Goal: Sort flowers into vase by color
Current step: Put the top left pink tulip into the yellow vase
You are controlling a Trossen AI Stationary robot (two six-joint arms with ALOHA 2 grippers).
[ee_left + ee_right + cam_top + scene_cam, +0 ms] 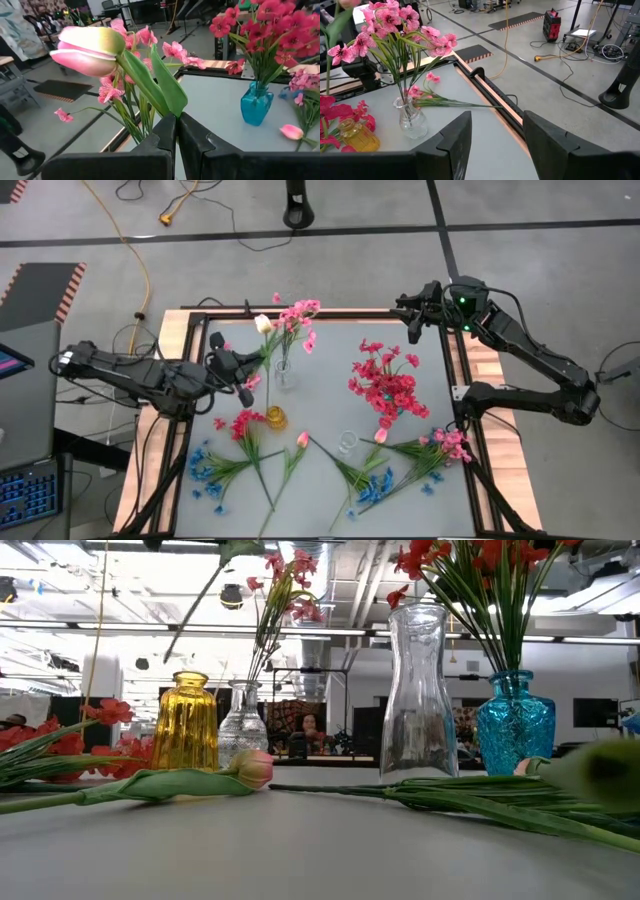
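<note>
One pink tulip [87, 47] pinched in left hand [176, 131] (stem upright)

Robotics lab or workshop inside a large industrial hall. Shown by the work table [320, 395] itself: grey top in a wooden frame, standing on bare concrete floor [350, 275] marked with dark tape lines. Around that table, loose cables, among them a yellow cord [140, 265] trailing off beyond its far left corner, and black-and-orange striped mats [45, 285] on the floor to its left. Also left of the table, a monitor and keyboard [25, 485]. Far beyond the table, seen level across it, exposed ceiling ducts and strip lights [330, 600], more desks, and a seated person [308, 730] in the background.
</note>
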